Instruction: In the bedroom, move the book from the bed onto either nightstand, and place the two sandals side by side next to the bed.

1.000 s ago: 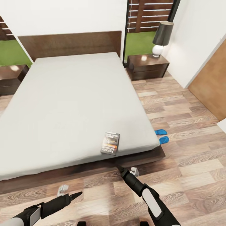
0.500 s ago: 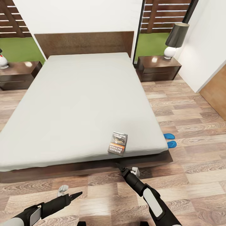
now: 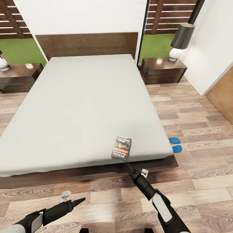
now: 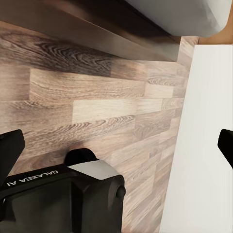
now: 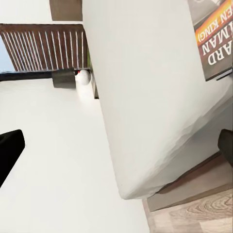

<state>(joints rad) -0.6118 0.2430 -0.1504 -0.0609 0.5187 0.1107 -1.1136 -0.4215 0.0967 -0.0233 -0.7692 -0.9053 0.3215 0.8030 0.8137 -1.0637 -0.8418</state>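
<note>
The book [image 3: 121,148] lies flat on the light-grey mattress of the bed [image 3: 84,103], close to the foot edge and toward the robot's right side of it. Its long axis runs roughly from the foot of the bed toward the headboard, leaning slightly toward the robot's right at the far end. The white lettering sits at the near end and the cover picture at the far end. In the right wrist view a corner of the book [image 5: 213,39] shows on the mattress, with its orange band and white letters, near the mattress edge.

The two sandals [image 3: 175,144] lie on the wood-plank floor [image 3: 200,161] just beside the right side of the bed near its foot corner, one beside the other and close together, partly hidden by the mattress edge.

The right gripper [image 3: 127,167] reaches out low in front of the bed frame, just below the book and apart from it; its fingers stand spread at the two sides of the right wrist view, holding nothing. The left gripper [image 3: 79,201] hangs over the floor well short of the bed, its fingers likewise parted and empty in the left wrist view.

One nightstand [image 3: 163,69] stands at the right of the headboard with a dark-shaded lamp [image 3: 181,40] on it; the other nightstand [image 3: 19,76] stands at the left.
</note>
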